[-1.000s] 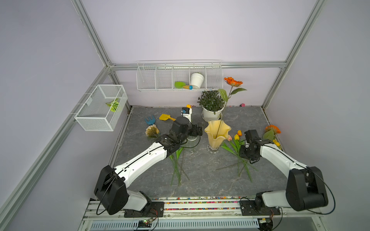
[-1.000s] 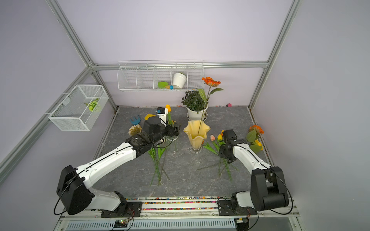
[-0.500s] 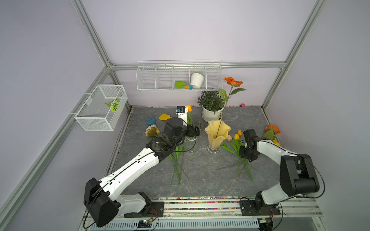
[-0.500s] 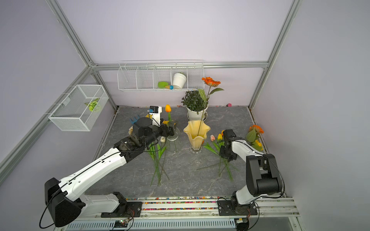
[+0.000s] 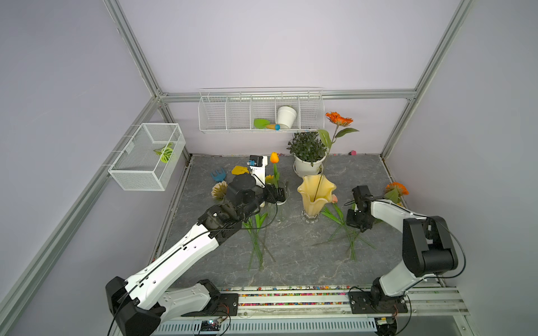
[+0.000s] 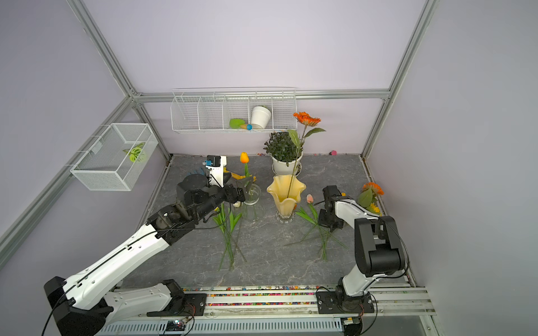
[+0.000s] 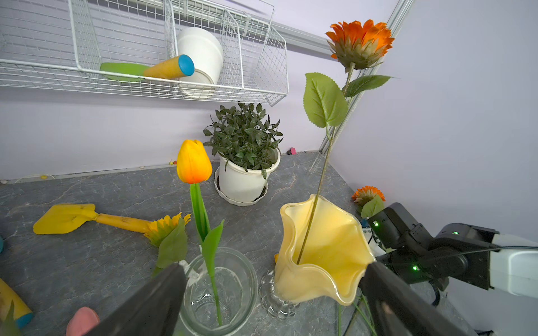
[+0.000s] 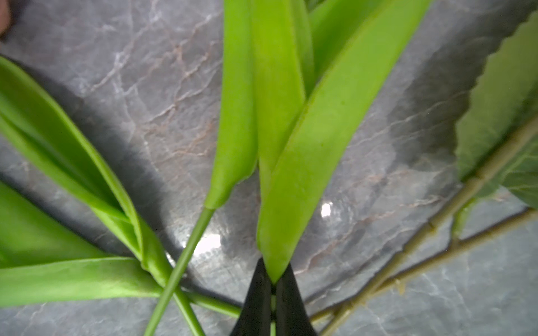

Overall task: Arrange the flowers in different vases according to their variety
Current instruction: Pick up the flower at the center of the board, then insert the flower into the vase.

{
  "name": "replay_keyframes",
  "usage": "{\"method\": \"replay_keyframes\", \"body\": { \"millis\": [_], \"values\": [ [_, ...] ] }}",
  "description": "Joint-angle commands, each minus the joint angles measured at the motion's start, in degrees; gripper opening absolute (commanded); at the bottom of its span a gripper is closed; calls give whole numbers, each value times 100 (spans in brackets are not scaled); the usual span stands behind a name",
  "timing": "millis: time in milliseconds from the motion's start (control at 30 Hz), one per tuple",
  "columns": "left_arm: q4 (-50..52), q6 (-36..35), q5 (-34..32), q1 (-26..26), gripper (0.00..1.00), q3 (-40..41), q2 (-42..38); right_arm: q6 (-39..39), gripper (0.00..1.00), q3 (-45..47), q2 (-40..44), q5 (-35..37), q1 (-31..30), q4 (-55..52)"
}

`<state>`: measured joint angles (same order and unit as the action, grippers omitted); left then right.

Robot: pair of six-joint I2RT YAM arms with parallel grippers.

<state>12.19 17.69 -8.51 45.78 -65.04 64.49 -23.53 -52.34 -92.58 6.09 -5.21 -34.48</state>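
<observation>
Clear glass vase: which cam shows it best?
Left wrist: the clear glass vase fills the foreground, its rim fully visible, with the orange tulip standing inside. Both top views show it small and faint, by the left pincer. Right wrist doesn't show it.

Tabletop [image 5: 291, 256]: grey, veined, stone-look sheet with a low sheen; glare spots are noted in the right wrist view.
Yellow vase [image 7: 326, 256]: translucent glass, glossy and smooth.
Clear vase [image 7: 233, 291], lower centre of the left wrist view: colourless glass, polished.
Tulip leaf [image 8: 305, 145]: smooth and waxy, probably moulded plastic; focus is soft.
Wire shelf [image 5: 227, 116] and mesh basket [image 5: 139, 174], upper left in a top view: white-coated metal.
Frame [image 5: 136, 49]: brushed aluminium profile.
White pot [image 7: 241, 183]: matt plastic.
Arm shells [image 5: 180, 256]: glossy white plastic.
</observation>
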Motion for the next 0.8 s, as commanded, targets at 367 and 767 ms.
{"method": "replay_keyframes", "body": {
  "millis": [367,767],
  "values": [
    [753,1126,-768,-18,100,958,-1019,674,0,-678,3247,119,15,-641],
    [210,3325,327,-1229,100,2845,-1770,2023,0,-2477,3963,302,-2444,-244]
  ]
}}
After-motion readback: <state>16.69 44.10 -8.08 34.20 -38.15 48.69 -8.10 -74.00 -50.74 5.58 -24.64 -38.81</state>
